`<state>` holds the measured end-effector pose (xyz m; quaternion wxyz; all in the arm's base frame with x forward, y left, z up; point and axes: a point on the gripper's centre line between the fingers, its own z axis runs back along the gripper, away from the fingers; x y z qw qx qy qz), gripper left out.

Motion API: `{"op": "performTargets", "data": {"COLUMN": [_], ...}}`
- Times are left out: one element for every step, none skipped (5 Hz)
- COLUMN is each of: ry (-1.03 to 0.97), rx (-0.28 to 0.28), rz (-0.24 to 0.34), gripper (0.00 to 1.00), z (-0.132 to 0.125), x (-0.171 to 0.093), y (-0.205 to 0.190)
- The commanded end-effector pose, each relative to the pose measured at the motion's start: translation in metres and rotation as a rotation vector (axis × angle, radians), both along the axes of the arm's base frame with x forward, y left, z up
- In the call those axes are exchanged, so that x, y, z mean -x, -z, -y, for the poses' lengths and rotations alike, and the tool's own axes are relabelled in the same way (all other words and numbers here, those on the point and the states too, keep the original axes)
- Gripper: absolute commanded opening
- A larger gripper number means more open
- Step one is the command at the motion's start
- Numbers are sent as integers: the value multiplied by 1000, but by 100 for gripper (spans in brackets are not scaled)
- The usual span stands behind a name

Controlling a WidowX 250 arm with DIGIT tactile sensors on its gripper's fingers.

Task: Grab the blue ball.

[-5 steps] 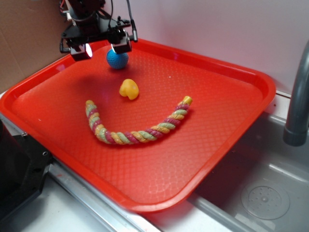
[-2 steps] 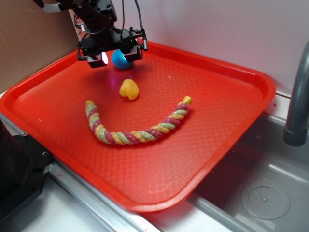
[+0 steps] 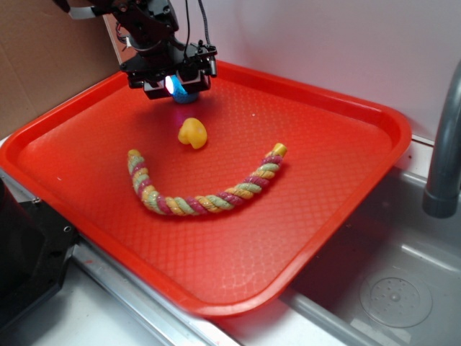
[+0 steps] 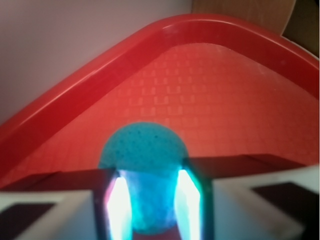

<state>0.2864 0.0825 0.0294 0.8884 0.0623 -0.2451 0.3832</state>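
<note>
The blue ball (image 3: 186, 96) lies on the red tray (image 3: 338, 137) near its far left corner. My gripper (image 3: 178, 85) is down over it, so the exterior view shows only a sliver of turquoise below the lit fingers. In the wrist view the ball (image 4: 142, 146) sits between the two glowing pads (image 4: 119, 202) of my gripper (image 4: 152, 200), which press on its left and right sides. The ball's top bulges out beyond the fingertips, and the tray rim (image 4: 100, 65) curves just behind it.
A yellow toy (image 3: 192, 133) lies just in front of the ball. A curved multicoloured rope (image 3: 203, 196) crosses the tray's middle. A grey faucet (image 3: 443, 144) and sink basin (image 3: 392, 292) are on the right, cardboard (image 3: 43, 65) at the back left.
The gripper has moved right and down over the ball, and its fingers have closed from wide apart onto the ball's sides. The yellow toy and rope have not moved.
</note>
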Motion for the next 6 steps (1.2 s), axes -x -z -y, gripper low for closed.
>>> {"op": "performTargets", "data": {"ry": [117,217,354,471,508,521], "rx": [29,89,161,211,243,256], "rz": [-113,-162,-230,-276,-301,-316], "gripper": [0,0,0,0,0,0], "z": [-5,8,36,57,64,72], "x": [7,23,48,76,93,109], "y": [-43,-67,-104,-136,-151,-160]}}
